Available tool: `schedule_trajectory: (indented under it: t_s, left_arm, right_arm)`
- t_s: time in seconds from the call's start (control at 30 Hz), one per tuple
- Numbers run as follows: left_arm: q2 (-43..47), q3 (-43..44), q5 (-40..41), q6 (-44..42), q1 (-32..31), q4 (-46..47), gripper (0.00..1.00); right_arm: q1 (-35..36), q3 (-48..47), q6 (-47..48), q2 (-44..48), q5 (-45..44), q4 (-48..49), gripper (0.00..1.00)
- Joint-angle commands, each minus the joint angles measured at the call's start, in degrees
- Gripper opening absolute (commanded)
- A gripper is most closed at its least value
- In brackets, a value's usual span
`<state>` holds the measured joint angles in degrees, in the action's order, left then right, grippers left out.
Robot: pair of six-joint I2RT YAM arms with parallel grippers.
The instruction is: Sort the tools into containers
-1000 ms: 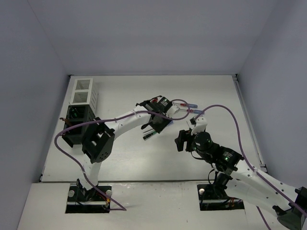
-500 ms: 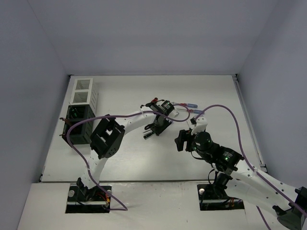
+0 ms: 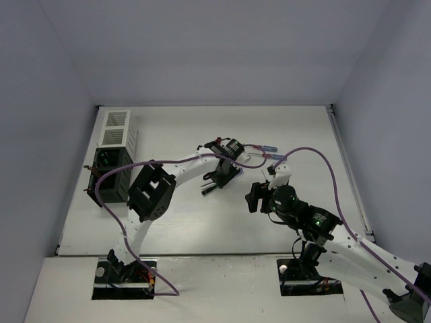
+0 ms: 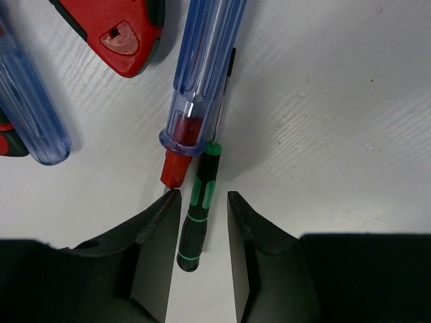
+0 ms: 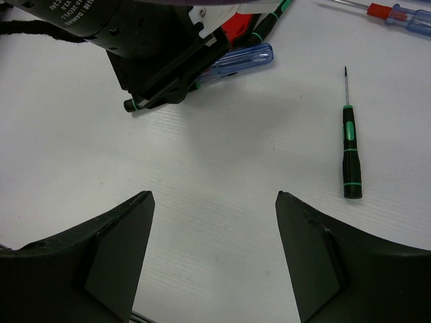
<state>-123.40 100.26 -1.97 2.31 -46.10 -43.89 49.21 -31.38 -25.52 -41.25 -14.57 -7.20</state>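
Robot test bench in a lab

A left arm and a right arm, both white robot arms trailing purple cables, are bolted at the near edge of a bare white table. Plain pale walls box it in. Slatted bins and small screwdrivers sit on top.

a plain pale grey back wall, left wall and right wall are closing in a white bench; soft, even light is falling across its finely grained top.
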Motion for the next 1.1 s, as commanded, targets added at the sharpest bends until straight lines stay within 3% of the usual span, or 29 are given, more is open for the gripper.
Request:
schedule_trajectory:
  t_s: [0.0,0.23,0.4,0.53,0.77,0.9,1.07]
  left_arm:
    - [0.15,2.13,-1.34,-0.56,0.49,-1.11,0.30]
    - [-1.22,1.76,-1.34,-0.01,0.48,-1.46,0.27]
    - [0.35,1.05,-2.40,0.29,0.49,-1.37,0.08]
    - [4.61,0.18,-2.65,0.53,0.49,-1.37,0.01]
    - [16.91,-1.45,-1.56,2.38,1.42,-1.15,0.00]
    - [25.77,-2.68,2.62,4.71,5.26,-0.58,0.00]
    - [36.32,-10.16,11.07,8.52,17.06,5.56,0.00]
  right_arm:
    - [0.27,-0.88,-0.50,0.18,-1.08,1.98,0.70]
    - [0.27,-0.97,-0.76,0.03,-0.82,2.02,0.70]
    - [0.21,-1.35,-0.44,-0.37,-1.08,2.02,0.70]
    - [0.22,-1.71,-0.02,-0.71,-1.38,2.02,0.70]
    - [0.27,-2.42,0.58,-0.93,-1.93,2.02,0.70]
    - [0.19,-3.01,1.09,-0.87,-2.40,1.94,0.70]
    - [0.27,-3.47,1.13,-1.46,-2.44,2.06,0.70]
